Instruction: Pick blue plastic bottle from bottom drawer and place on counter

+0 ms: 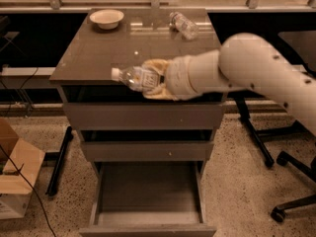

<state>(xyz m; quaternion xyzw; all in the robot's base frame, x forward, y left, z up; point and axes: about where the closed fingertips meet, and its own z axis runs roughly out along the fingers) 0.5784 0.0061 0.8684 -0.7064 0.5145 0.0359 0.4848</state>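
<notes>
My gripper (154,81) is shut on the blue plastic bottle (134,78), a small clear bottle with a white cap and a pale label with a dark mark. It holds the bottle on its side, cap to the left, at the front edge of the counter (94,53), just above its surface. The white arm reaches in from the right. The bottom drawer (148,191) is pulled open below, and its flat floor is bare.
A pale bowl (106,18) stands at the counter's back left. A clear ribbed bottle (183,25) lies at the back right. A cardboard box (15,174) sits on the floor at left, and an office chair base (291,181) at right.
</notes>
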